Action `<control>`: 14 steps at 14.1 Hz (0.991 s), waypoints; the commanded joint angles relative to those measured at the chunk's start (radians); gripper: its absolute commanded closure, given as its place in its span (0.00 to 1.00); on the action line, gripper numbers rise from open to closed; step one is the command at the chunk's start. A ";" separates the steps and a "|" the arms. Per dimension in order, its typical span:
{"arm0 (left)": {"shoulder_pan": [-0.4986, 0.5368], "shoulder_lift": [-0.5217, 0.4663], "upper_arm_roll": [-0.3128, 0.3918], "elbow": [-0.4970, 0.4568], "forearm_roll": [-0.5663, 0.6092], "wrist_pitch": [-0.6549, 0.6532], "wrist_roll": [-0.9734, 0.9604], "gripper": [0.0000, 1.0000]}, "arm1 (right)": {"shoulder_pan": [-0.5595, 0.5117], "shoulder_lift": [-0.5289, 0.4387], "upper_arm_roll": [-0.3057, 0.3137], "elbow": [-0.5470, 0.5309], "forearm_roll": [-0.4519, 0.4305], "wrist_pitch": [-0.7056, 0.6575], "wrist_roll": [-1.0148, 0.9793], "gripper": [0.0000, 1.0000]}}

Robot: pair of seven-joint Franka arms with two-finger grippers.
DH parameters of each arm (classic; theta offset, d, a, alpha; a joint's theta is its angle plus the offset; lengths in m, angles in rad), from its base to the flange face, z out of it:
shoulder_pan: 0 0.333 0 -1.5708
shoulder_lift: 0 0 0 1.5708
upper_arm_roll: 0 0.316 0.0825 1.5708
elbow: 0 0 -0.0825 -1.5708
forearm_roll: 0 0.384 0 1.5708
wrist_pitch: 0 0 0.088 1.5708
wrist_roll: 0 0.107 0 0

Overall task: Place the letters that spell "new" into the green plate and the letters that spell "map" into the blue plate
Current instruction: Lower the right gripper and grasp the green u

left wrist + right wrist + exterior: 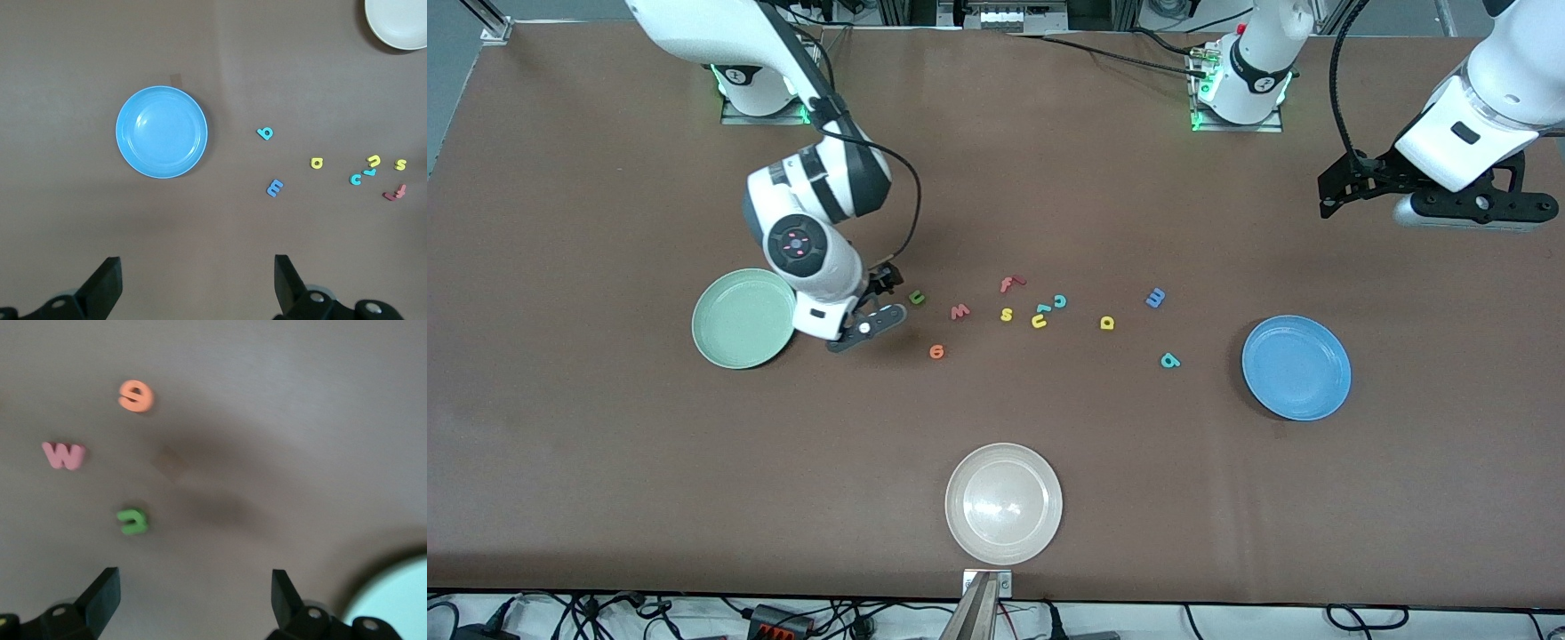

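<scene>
Front view: right gripper (pixel 869 313) hangs low between the green plate (pixel 740 348) and the olive n (pixel 916 297), jaws spread, nothing held.
Left gripper: (pixel 1352 188) waits high over the left arm's end of the worktop (pixel 605 462), jaws spread, empty.
Step in hand: likely picking the n; centre the jaws over it, descend straight, pinch across its narrow width, keep clear of the w (pixel 959 311).
New letters: n, w, orange e (pixel 936 352) lie near the green plate.
Map letters: blue m (pixel 1155 298), yellow letter (pixel 1107 323), teal letter (pixel 1169 360) lie near the blue plate (pixel 1296 367).
Plates: green, blue and beige plate (pixel 1004 503) all hold nothing.
</scene>
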 commanded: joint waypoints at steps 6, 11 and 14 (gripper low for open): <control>-0.001 0.009 -0.008 0.028 -0.001 -0.058 -0.091 0.00 | 0.090 0.102 -0.011 0.019 0.003 0.125 0.062 0.08; -0.001 0.009 -0.025 0.033 0.004 -0.058 -0.071 0.00 | 0.107 0.138 -0.011 0.017 0.003 0.163 0.099 0.26; -0.001 0.009 -0.025 0.033 0.002 -0.058 -0.071 0.00 | 0.124 0.139 -0.011 0.007 0.003 0.153 0.143 0.29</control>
